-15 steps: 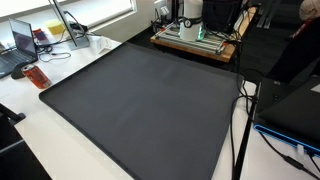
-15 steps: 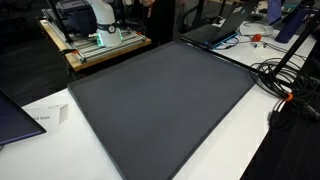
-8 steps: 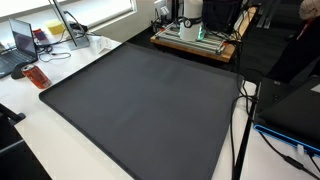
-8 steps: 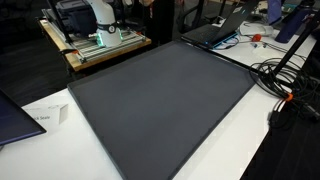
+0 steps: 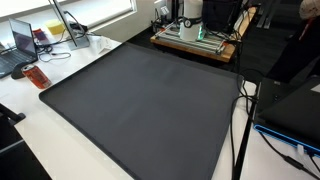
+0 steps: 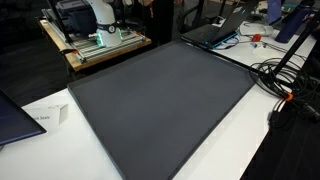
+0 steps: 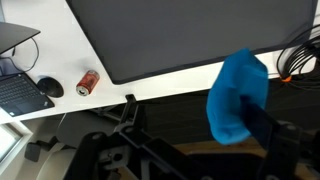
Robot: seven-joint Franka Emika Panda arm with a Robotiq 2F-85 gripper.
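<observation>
A blue cloth [image 7: 238, 95], judged light, limp and best pinched at a bunched fold, is seen right of centre in the wrist view, against the fingers [image 7: 272, 130], which are fully open.

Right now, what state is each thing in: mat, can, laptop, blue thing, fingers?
Mat: spread flat on the table.
Can: standing upright, off the mat.
Laptop: lid open.
Blue thing: hanging close to the wrist camera, blurred.
Fingers: fully open.
</observation>
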